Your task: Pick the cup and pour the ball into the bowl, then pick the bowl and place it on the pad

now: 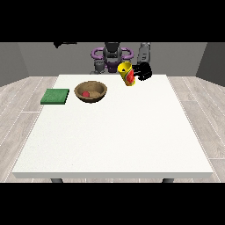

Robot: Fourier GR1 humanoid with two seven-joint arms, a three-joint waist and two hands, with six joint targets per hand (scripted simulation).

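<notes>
- Grey walls and a pale plank floor surround a large white desk.
- Far edge: the robot, with purple shoulder rings, stands behind the desk.
- Robot hand at the view's right: black, raised above the desk's far edge, fingers curled round a yellow cup.
- Cup: tilted, its open mouth turned up and towards the view's left; a red and green mark shows on its side, with no readable writing.
- Wooden bowl: resting on the desk left of the cup, with a red ball inside it.
- Green pad: flat on the desk, just left of the bowl and apart from it.
- The other robot hand is only partly visible, at the view's top edge towards the left.
</notes>
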